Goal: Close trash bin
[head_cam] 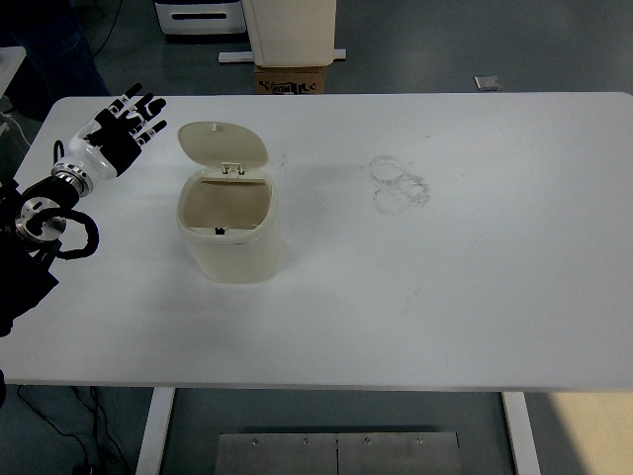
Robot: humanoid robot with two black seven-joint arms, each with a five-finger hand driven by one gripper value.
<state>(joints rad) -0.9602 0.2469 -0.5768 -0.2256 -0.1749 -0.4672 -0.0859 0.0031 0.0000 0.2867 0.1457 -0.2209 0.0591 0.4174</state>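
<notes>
1. The trash bin (229,226) is standing left of the table's (475,277) middle, its lid (224,144) tipped up and back.
2. The left hand (121,133) is hovering just left of the lid, fingers spread, holding nothing.
3. The closing step seems not yet begun; next, the hand likely needs to reach behind the lid and push it forward and down.

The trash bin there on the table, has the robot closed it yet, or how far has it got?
Not closed yet. The cream trash bin stands upright on the white table with its lid flipped up and back, the inside showing. Nothing is done so far. The left hand hovers to the left of the lid with fingers spread, not touching it. What is left: reaching the lid and pushing it down shut. The right hand is out of view.
</notes>
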